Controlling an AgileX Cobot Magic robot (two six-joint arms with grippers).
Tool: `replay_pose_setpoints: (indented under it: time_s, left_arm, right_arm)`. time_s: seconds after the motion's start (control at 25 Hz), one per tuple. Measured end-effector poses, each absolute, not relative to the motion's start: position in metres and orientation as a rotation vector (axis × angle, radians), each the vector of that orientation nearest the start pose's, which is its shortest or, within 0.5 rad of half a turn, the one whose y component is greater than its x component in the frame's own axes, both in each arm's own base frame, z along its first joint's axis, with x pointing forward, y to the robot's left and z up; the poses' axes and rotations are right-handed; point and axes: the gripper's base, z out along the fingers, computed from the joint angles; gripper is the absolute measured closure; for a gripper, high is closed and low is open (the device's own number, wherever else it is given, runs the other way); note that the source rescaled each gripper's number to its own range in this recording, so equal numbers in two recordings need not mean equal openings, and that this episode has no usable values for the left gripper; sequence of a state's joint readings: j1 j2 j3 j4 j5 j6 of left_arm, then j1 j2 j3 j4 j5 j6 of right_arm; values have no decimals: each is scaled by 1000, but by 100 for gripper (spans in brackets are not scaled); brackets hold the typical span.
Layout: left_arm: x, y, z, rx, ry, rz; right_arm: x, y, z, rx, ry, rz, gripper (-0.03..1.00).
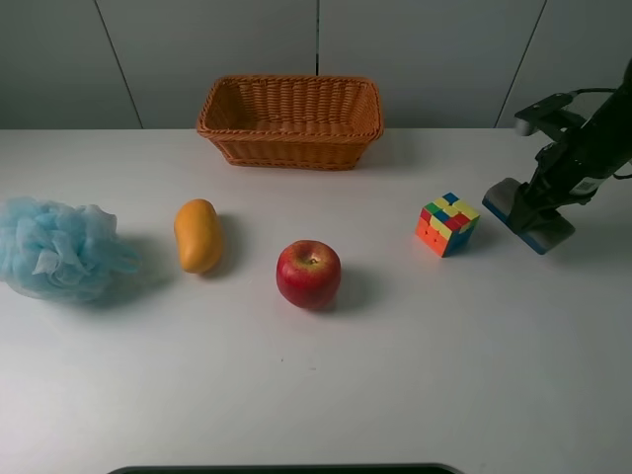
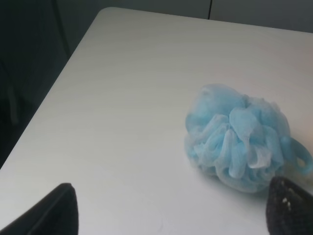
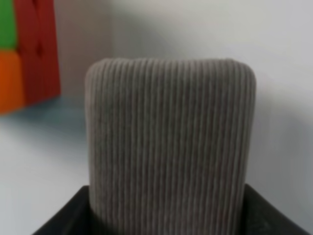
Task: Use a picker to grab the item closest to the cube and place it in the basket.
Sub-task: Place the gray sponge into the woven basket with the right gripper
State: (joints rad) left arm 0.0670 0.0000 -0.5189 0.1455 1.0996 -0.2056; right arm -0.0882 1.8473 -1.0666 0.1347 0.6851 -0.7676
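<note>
**Right gripper moving beside cube, apple untouched**

Cube (image 1: 447, 224): multicolour puzzle cube, tilted on the white table (image 1: 395, 395). Stickers are red, orange, yellow, green and blue. The right wrist view catches its green, orange and red faces (image 3: 24, 54) close up and blurred.

Apple (image 1: 308, 274): red, stem dimple up, left of the cube and a little nearer the camera. It is free on the table, nothing touching it.

Mango (image 1: 198, 235): yellow-orange, left of the cube past the apple, well apart from it.

Bath pouf (image 1: 54, 247): light blue mesh, the thing farthest left of the cube. It also shows in the left wrist view (image 2: 239, 142), with a loop sticking out of one side.

Basket (image 1: 289, 146): brown wicker, behind the cube and to its left, at the table's back edge.

Right gripper (image 1: 528, 217): low over the table just right of the cube, near it but apart. A ribbed grey pad (image 3: 171, 142) fills its wrist view; the jaws are shut on it.

Left gripper (image 2: 176, 200): far from the cube, over by the pouf. Two dark fingertips (image 2: 58, 210) sit wide apart, holding nothing.
</note>
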Motion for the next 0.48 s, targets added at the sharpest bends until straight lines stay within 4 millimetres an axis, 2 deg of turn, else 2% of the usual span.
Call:
replay_pose_setpoints:
  time_s: [0.24, 0.36, 0.48]
  left_arm:
    - [-10, 11, 280, -291, 2036, 89]
    - [-10, 11, 280, -291, 2036, 89]
    - [-10, 11, 280, -291, 2036, 89]
  right_arm:
    - [354, -18, 265, -766, 2477, -143, 95]
    - [365, 0, 314, -755, 2311, -145, 95]
    - [374, 33, 349, -765, 2153, -87, 95]
